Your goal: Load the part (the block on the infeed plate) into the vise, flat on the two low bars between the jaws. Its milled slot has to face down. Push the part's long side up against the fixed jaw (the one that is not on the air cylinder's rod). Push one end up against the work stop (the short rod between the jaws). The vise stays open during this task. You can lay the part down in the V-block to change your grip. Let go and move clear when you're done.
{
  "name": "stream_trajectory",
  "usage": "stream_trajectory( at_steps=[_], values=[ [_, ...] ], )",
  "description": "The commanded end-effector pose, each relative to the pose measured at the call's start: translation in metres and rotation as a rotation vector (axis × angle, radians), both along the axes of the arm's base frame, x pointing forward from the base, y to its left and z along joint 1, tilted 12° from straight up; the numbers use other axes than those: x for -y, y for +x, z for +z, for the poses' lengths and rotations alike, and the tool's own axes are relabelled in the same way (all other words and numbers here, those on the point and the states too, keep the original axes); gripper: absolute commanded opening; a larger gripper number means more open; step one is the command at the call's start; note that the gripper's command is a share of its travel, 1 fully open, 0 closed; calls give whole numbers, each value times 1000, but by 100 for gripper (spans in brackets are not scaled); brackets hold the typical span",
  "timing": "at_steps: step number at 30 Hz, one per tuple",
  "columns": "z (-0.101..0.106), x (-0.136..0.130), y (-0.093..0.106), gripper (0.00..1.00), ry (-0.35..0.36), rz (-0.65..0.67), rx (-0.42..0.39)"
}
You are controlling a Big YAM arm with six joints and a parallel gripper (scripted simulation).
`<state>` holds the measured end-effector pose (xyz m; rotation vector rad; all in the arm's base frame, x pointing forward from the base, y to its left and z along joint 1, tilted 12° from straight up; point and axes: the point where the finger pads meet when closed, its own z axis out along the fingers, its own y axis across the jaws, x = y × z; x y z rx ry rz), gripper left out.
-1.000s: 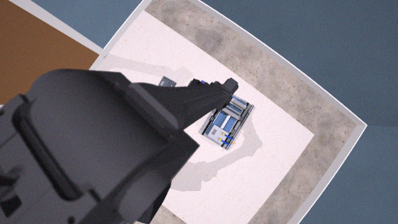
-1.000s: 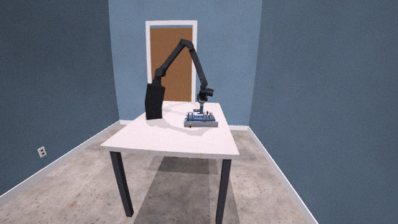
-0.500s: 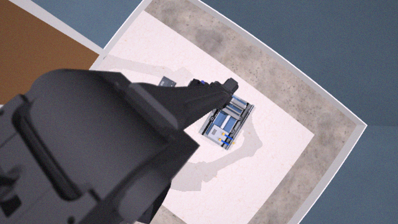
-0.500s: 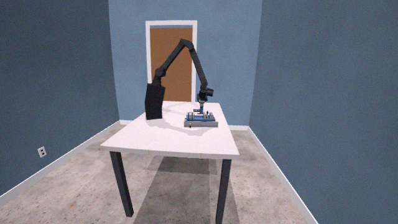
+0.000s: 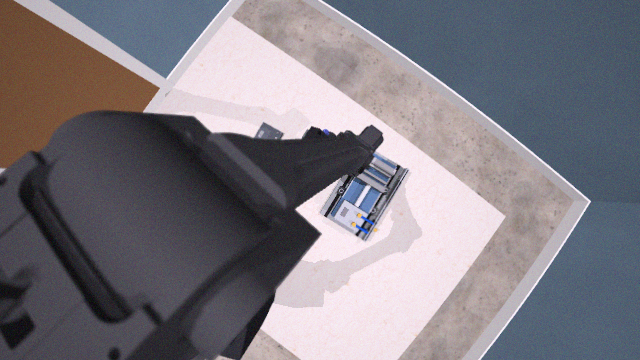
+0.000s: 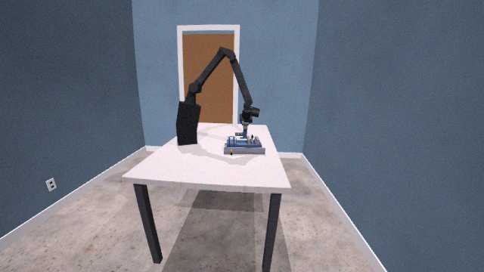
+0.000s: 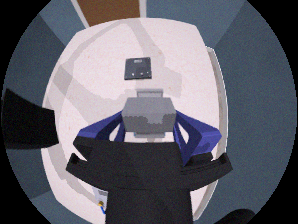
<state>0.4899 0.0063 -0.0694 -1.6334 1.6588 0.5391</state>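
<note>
The part, a grey block (image 7: 148,106), is held between the blue fingers of my gripper (image 7: 149,112) in the wrist view; the gripper is shut on it. A rough-edged patch shows on its near face; whether that is the slot or a shadow I cannot tell. In the exterior view the gripper (image 6: 245,129) points down, beyond the vise (image 6: 246,150) (image 5: 353,190). The vise is open; its bars and work stop are too small to tell apart. A light grey fixture (image 7: 150,92) shows below and behind the part; contact between them cannot be told. The arm hides the part in the top view.
A dark square plate (image 5: 269,131) (image 7: 138,70) with small marks lies on the table (image 6: 212,170) beyond the part. A corner of the vise with a yellow fitting (image 7: 101,203) shows at lower left in the wrist view. The arm's base (image 6: 187,122) stands at the table's left side.
</note>
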Motion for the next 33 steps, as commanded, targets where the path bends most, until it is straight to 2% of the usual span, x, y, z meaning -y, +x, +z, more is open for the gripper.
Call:
stream_trajectory(
  at_steps=[1, 13, 14, 33],
  values=[
    [3, -3, 13, 0, 4, 1, 15],
    [3, -3, 13, 0, 4, 1, 15],
    [3, -3, 13, 81, 4, 1, 15],
    [2, -3, 11, 81, 2, 1, 10]
  ],
)
